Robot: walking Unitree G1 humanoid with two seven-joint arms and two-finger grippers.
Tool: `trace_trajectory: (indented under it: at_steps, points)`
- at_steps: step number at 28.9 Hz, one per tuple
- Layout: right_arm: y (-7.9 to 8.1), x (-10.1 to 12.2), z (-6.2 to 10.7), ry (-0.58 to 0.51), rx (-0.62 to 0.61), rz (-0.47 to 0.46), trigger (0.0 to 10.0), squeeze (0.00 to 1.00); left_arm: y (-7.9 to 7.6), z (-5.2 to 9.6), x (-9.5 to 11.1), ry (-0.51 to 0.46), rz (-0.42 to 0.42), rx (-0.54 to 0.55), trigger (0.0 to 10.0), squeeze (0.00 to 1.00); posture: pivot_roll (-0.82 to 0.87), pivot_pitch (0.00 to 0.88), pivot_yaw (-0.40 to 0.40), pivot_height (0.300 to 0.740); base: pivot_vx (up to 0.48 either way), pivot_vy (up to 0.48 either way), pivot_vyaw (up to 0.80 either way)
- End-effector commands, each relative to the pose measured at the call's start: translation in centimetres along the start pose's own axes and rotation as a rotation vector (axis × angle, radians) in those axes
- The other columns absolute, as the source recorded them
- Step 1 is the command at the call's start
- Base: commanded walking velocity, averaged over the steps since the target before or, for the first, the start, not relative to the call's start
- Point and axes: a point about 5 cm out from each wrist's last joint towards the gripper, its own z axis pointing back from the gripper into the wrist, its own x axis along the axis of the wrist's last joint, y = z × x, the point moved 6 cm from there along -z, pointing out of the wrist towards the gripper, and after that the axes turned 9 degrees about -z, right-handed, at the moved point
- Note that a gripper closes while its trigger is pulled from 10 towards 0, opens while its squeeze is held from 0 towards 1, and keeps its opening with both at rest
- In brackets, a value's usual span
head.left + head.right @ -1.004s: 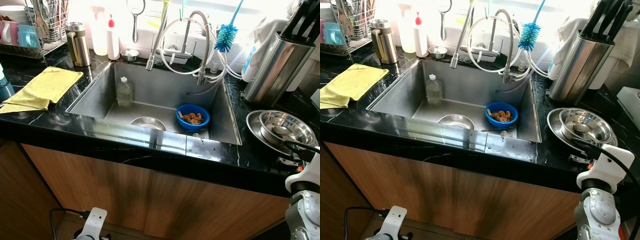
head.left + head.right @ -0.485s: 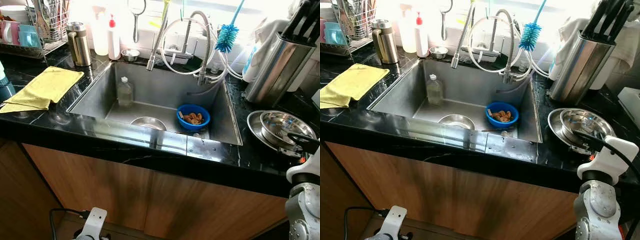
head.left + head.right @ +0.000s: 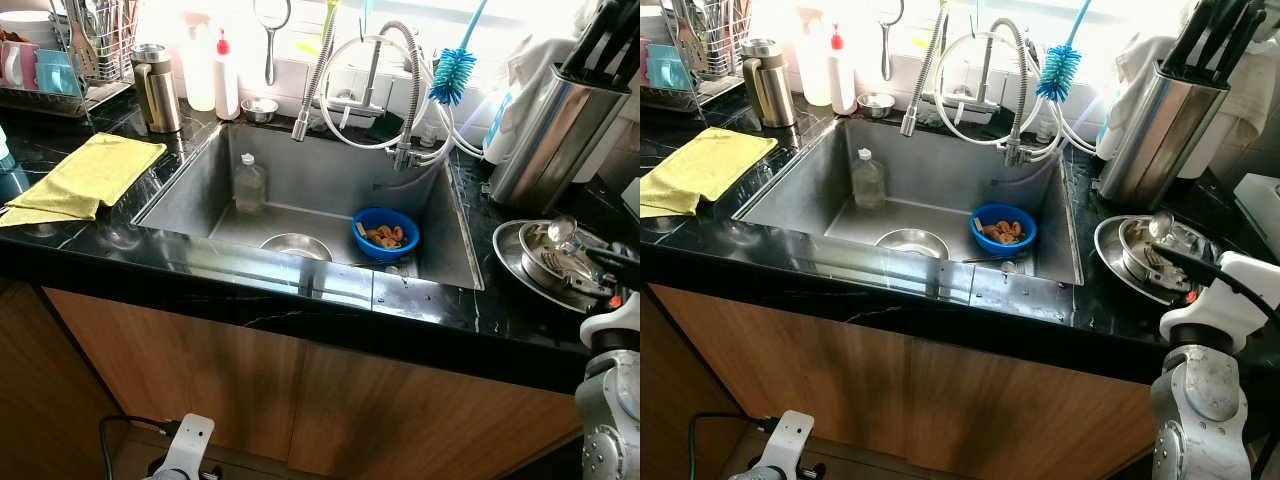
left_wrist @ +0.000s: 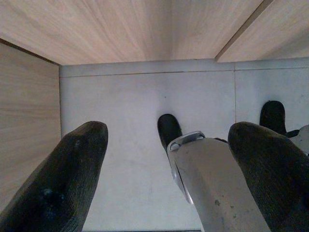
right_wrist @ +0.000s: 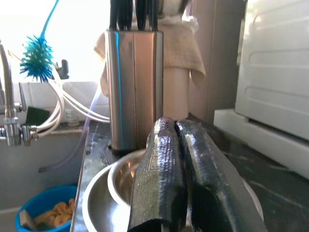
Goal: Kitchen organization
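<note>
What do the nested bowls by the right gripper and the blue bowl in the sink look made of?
Nested bowls: apparently stainless steel, polished, with mirror-like glints. Blue bowl: probably plastic, judging by its uniform matte colour without metallic shine. The right gripper reaches over the nested bowls.

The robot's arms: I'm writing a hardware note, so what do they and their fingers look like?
The right arm is silver metal with a round joint, a white wrist housing and a black cable. The right gripper has long black ribbed fingers. The left gripper has rounded black fingers.
</note>
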Motion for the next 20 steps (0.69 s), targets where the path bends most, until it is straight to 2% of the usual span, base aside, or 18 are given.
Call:
trace_trajectory:
  at_steps: [1,6,9,11,12,13,14,15,16,20]
  points:
    - [0.3,1.8,-0.3,-0.057,0.011,0.007,10.0,0.0,-0.3,-0.1,0.3,-0.006,-0.002,-0.004,10.0,0.0,0.13,0.0,-0.137,0.736,0.0,0.0,0.0]
    - [1.9,2.8,-0.7,-0.074,0.08,-0.003,10.0,0.0,-0.3,-0.1,0.4,-0.008,0.0,-0.002,10.0,0.0,0.13,0.0,-0.138,0.736,0.0,0.0,0.0]
    - [3.3,2.4,-0.7,-0.047,0.151,-0.003,10.0,0.0,-0.3,-0.1,0.4,-0.009,0.0,-0.001,10.0,0.0,0.13,0.0,-0.138,0.736,0.0,0.0,0.0]
    - [3.4,2.3,-0.7,-0.042,0.159,-0.003,10.0,0.0,-0.3,-0.1,0.4,-0.009,0.0,0.0,10.0,0.0,0.13,0.0,-0.138,0.736,0.0,0.0,0.0]
    - [4.8,1.3,-0.7,0.004,0.238,-0.015,10.0,0.0,-0.3,-0.1,0.4,-0.01,0.001,0.0,10.0,0.0,0.13,0.0,-0.142,0.736,0.0,0.0,0.0]
    - [4.8,1.3,-0.7,0.004,0.238,-0.015,10.0,0.0,-0.3,-0.1,0.4,-0.01,0.001,0.0,10.0,0.0,0.13,0.0,-0.142,0.736,0.0,0.0,0.0]
    - [5.8,0.7,-0.6,0.036,0.294,-0.024,10.0,0.0,-0.3,-0.1,0.4,-0.01,0.002,0.001,10.0,0.0,0.13,0.0,-0.142,0.736,0.0,0.0,0.0]
    - [7.9,-1.1,-0.2,0.13,0.418,-0.04,10.0,0.0,-0.3,-0.1,0.5,-0.011,0.004,0.002,10.0,0.0,0.14,0.0,-0.142,0.736,0.0,0.0,0.0]
    - [7.9,-1.1,-0.2,0.13,0.418,-0.04,10.0,0.0,-0.3,-0.1,0.5,-0.011,0.004,0.002,10.0,0.0,0.14,0.0,-0.142,0.736,0.0,0.0,0.0]
    - [9.9,-3.8,0.0,0.239,0.533,-0.014,10.0,0.0,-0.3,-0.1,0.4,-0.011,0.007,0.004,10.0,0.0,0.14,0.0,-0.145,0.736,0.0,0.0,0.0]
